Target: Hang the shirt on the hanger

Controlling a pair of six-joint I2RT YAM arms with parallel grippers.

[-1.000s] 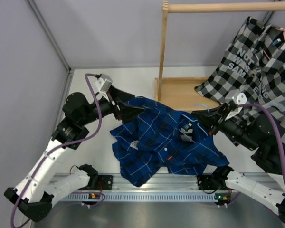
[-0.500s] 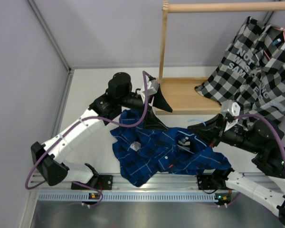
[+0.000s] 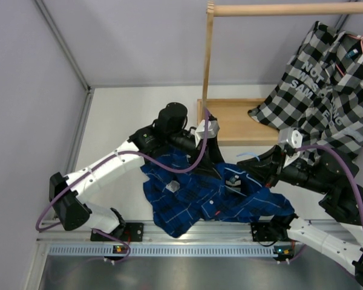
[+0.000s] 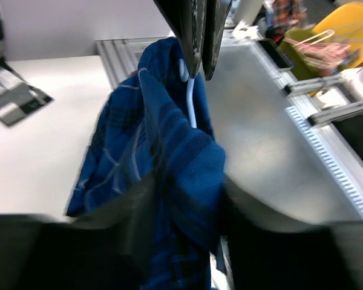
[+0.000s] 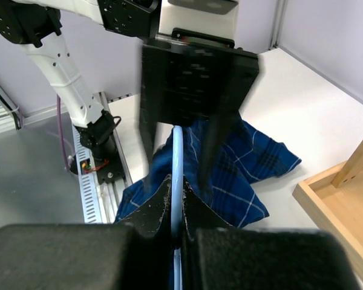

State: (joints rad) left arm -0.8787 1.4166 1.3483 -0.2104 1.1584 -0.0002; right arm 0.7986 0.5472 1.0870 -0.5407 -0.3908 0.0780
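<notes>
The dark blue checked shirt (image 3: 193,199) lies bunched on the table between the arms, its top edge lifted. My right gripper (image 3: 267,168) is shut on the thin pale-blue hanger (image 5: 177,157), whose wire runs between its fingers (image 5: 163,199) and into the shirt (image 5: 242,163). My left gripper (image 3: 210,158) reaches across from the left to the raised fabric beside the hanger (image 3: 248,155). In the left wrist view a fold of the shirt (image 4: 163,139) fills the gap of my left gripper (image 4: 189,181), which is closing on it. Above, the right gripper (image 4: 199,66) holds the hanger wire (image 4: 191,109).
A wooden rack stands at the back right, with a rod (image 3: 278,9), a post (image 3: 207,60) and a shallow wooden base (image 3: 236,118). A black-and-white checked shirt (image 3: 327,90) hangs from it. A metal rail (image 3: 169,249) runs along the near edge.
My left arm swung from the shirt's left side across to its raised top beside the hanger, and its jaws narrowed onto fabric. The right gripper stayed shut on the hanger.
</notes>
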